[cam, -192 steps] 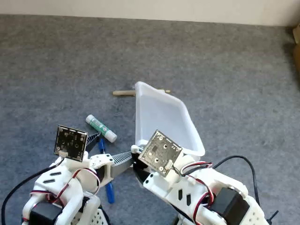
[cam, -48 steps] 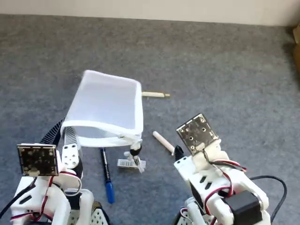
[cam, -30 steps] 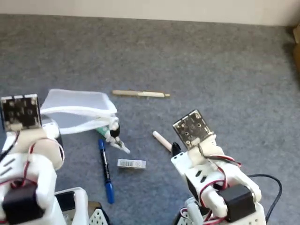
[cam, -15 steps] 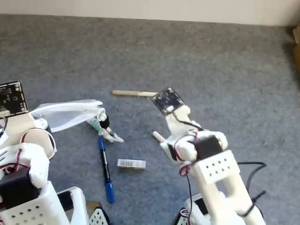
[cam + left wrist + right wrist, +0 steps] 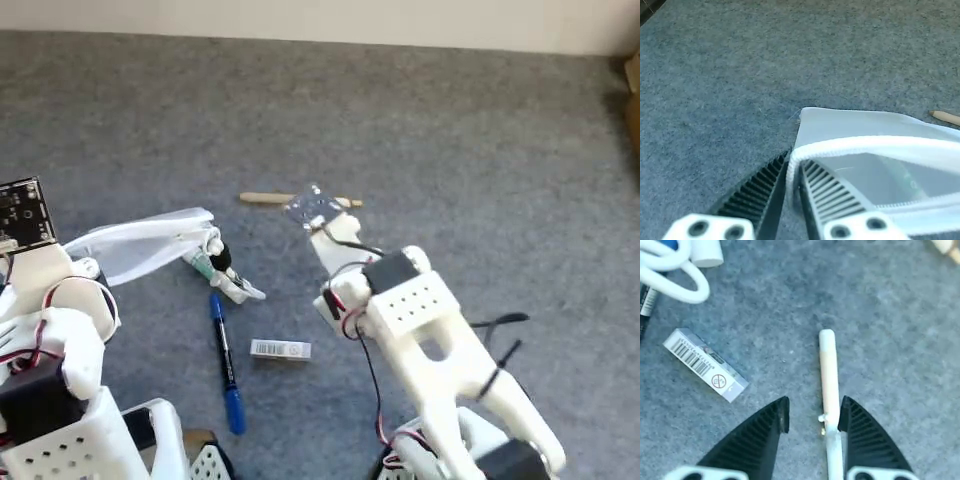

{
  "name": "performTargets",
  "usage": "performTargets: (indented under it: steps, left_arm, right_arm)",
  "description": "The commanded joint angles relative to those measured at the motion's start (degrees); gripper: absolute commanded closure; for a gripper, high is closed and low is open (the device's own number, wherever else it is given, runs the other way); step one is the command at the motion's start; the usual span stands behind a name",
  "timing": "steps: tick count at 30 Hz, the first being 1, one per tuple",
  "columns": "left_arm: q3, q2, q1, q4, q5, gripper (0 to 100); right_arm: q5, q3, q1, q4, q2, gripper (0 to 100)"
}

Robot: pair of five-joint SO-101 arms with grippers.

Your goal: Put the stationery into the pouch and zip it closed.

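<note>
Straddling the white pen (image 5: 828, 371), right gripper (image 5: 814, 408) gapes; left gripper (image 5: 794, 165) pinches pouch (image 5: 850, 121)

The eraser (image 5: 280, 349) lies just left of the white pen (image 5: 224, 360), pouch (image 5: 150, 245) behind them.

We can read no words or numbers anywhere. The nearest thing to print sits on the small white box (image 5: 705, 365) lying on the grey table (image 5: 890, 315) — a barcode of black stripes along its upper face, and next to the stripes a small round red sign whose inside we cannot make out. In the high view that barcode is only a dark band. The glue stick (image 5: 204, 266) carries green marking — too small for us to read.
</note>
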Motion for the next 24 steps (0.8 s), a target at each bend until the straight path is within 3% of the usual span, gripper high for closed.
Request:
performTargets:
  steps: [1, 6, 13, 24]
  left_arm:
    - [-0.4, 1.1, -0.6, 0.0, 0.7, 99]
    - [-0.4, 1.1, -0.6, 0.0, 0.7, 99]
    - [-0.4, 1.1, -0.6, 0.0, 0.7, 99]
    - [-0.4, 1.1, -0.4, 0.0, 0.7, 99]
  right_arm:
    - [-0.2, -6.5, -1.3, -1.0, 4.7, 84.5]
    - [-0.2, -10.2, -1.4, -1.1, 11.9, 84.5]
    - [1.4, -9.8, -1.4, -10.3, 19.6, 84.9]
    - [2.5, -10.2, -1.5, -10.3, 26.3, 99.5]
